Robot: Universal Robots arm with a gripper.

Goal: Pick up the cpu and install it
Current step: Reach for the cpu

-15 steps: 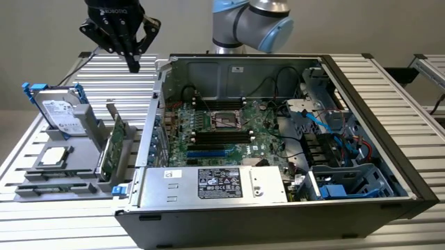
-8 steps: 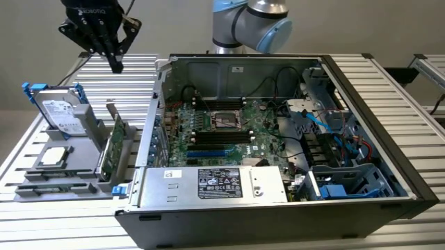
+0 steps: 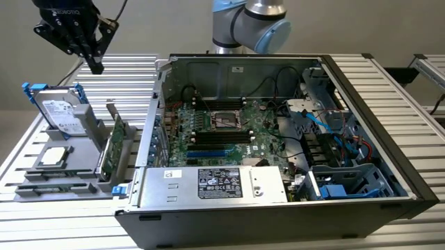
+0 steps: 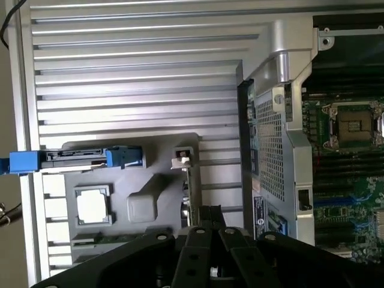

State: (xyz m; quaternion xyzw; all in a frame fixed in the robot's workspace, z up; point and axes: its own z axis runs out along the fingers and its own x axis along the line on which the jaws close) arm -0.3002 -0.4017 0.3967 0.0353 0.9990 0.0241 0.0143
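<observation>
Closed tight and empty, the gripper (image 3: 94, 65) hangs high above the tray (image 3: 35, 188); best centred squarely over the cpu (image 3: 56, 155)

A ribbed metal table (image 3: 389, 83) was seen beneath everything, lit evenly. A plain pale wall (image 3: 167, 26) was set behind it. A second ribbed table (image 3: 432, 65) was placed near it at the exterior view's right.
</observation>
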